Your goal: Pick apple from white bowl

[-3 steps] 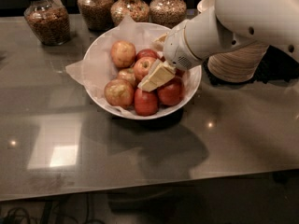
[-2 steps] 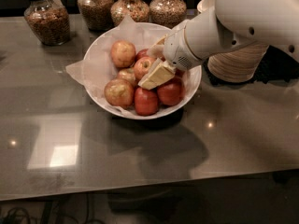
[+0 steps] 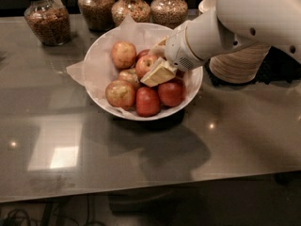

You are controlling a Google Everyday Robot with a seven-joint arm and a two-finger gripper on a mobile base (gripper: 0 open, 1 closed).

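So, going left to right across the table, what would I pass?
Leftmost jar → white bowl → the robot's hand, down in the bowl's right half → stack of tan bowls.

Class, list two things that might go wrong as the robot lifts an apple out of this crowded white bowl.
1. The tool is down inside the white bowl, right beside the apple. Lifting may nudge or drag out the red apple packed close by.
2. The crumpled paper liner sticks out over the rim, so it might snag and shift the pile.
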